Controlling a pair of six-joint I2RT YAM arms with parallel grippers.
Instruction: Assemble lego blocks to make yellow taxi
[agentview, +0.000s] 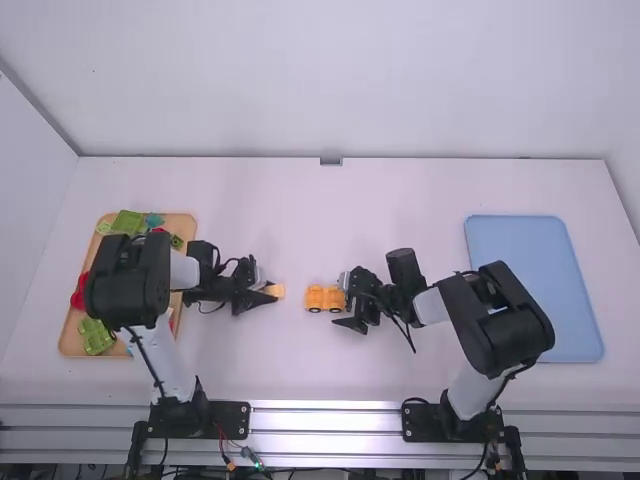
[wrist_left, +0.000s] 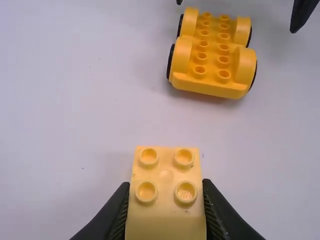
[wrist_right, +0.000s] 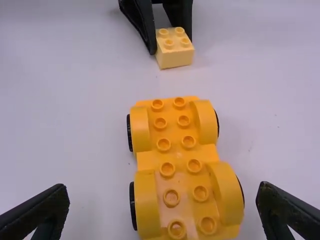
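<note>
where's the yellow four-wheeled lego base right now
In the high view, the four-wheeled base sits near the middle of the table, beside the open right gripper; the left gripper holds a pale yellow block to its left.

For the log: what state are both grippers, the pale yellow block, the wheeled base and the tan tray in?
Left gripper: closed on the pale block.
Right gripper: open, fingers apart on either side of the wheeled base.
Pale yellow block: gripped, studs up, separate from the base.
Wheeled base: upright, studs up, uncovered.
Tan tray: holding assorted pieces.
</note>
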